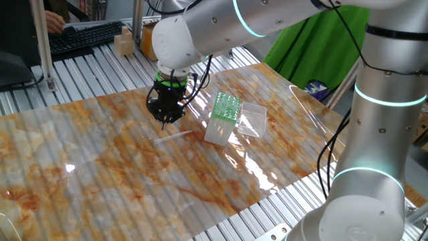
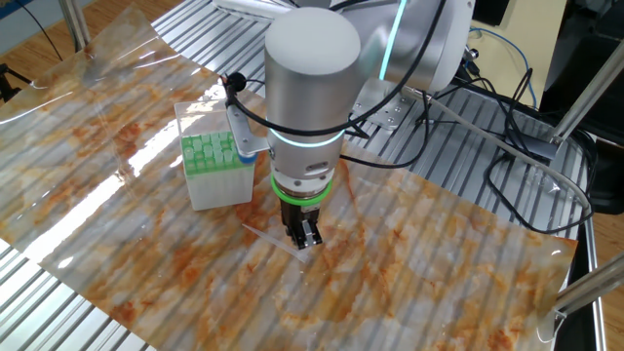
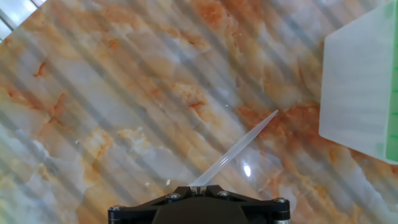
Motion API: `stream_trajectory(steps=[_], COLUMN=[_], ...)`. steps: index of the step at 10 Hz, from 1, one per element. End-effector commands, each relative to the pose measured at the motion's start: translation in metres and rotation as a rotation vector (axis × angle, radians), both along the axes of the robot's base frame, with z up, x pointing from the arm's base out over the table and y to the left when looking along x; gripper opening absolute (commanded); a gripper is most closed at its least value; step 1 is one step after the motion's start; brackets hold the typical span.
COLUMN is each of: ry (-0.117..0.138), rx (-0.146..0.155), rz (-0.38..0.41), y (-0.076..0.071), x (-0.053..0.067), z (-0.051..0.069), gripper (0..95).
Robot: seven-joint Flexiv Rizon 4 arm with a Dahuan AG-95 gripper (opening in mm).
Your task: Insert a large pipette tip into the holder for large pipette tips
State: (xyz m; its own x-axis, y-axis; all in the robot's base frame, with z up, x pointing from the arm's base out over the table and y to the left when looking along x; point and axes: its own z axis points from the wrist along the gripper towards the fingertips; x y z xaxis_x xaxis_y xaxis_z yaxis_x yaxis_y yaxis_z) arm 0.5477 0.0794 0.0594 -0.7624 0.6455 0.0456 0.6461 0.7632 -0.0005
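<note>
While the large pipette tip [image 3: 239, 147] lies flat on the marbled table sheet [image 1: 100, 174], the gripper [image 1: 165, 119] hangs just above its wide end, fingers pointing straight down, which suits a pinch from above on something so thin and low. From the hand view the tip runs away from the gripper body, its point aimed toward the holder for large pipette tips [image 1: 223, 118] and stopping just short of that box's white side wall. The fingers themselves are hidden there below the frame edge, but the fixed views show them closed together above the tip, not touching it.

The holder sits near the tip, its green grid [image 2: 209, 149] facing up and its clear lid [image 1: 252, 120] folded flat behind it, leaving the holes free. My judgement: the pickup is still to come, and the tip must be stood upright before it can enter the grid.
</note>
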Motion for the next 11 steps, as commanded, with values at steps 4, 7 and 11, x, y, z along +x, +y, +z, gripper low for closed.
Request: stream_trajectory(steps=[4,7,11], ry=[-0.048,-0.052,-0.005], rx=[0.024,0.024,0.036], rz=[0.006,0.0,0.005], y=[0.0,0.0,0.0], x=[-0.0003,-0.0003,-0.0003], z=[0.0,0.0,0.0], gripper=[0.0,0.0,0.0])
